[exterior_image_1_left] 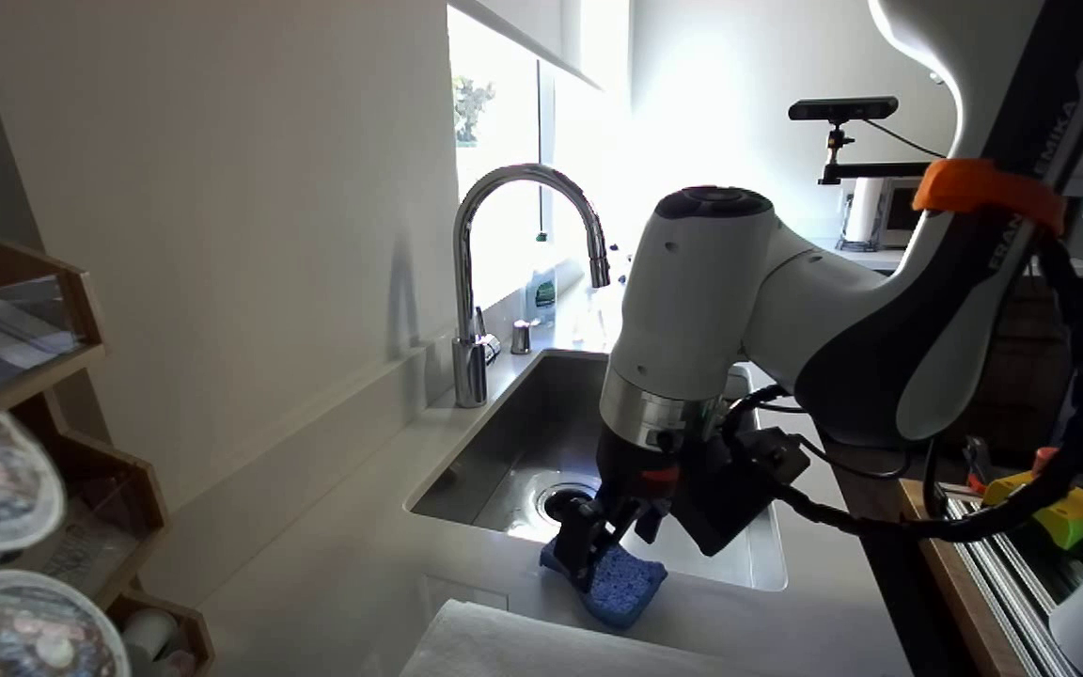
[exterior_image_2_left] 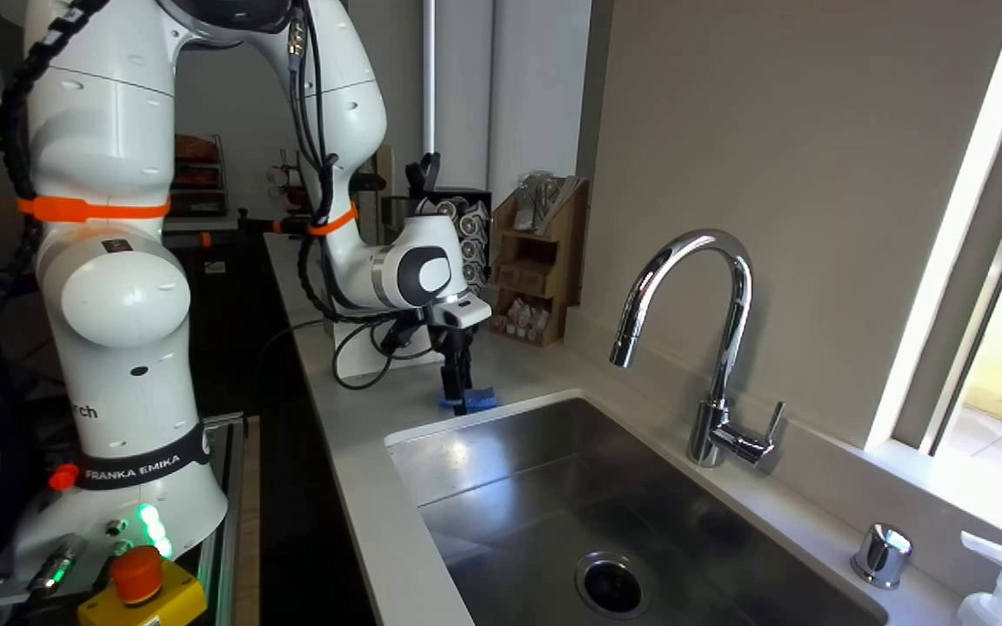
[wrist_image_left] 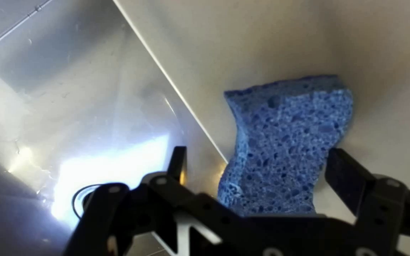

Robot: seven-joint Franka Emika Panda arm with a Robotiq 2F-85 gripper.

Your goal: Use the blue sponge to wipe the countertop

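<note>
Pincer (wrist_image_left: pixel 257 156) has its jaws wide apart, straddling the blue sponge (wrist_image_left: pixel 287 142). One finger (wrist_image_left: pixel 349 181) sits right at the sponge's edge, contact unclear; the other is apart from it, sink (wrist_image_left: pixel 77 113) showing in the gap. Sponge is on the counter (exterior_image_2_left: pixel 397 522) just beside the sink; in wrist view its lower end overlaps the sink edge line, can't tell if it overhangs.

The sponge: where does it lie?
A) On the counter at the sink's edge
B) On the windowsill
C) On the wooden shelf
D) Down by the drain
A: the wrist view shows the sponge on the counter, right at the edge of the sink.
</note>
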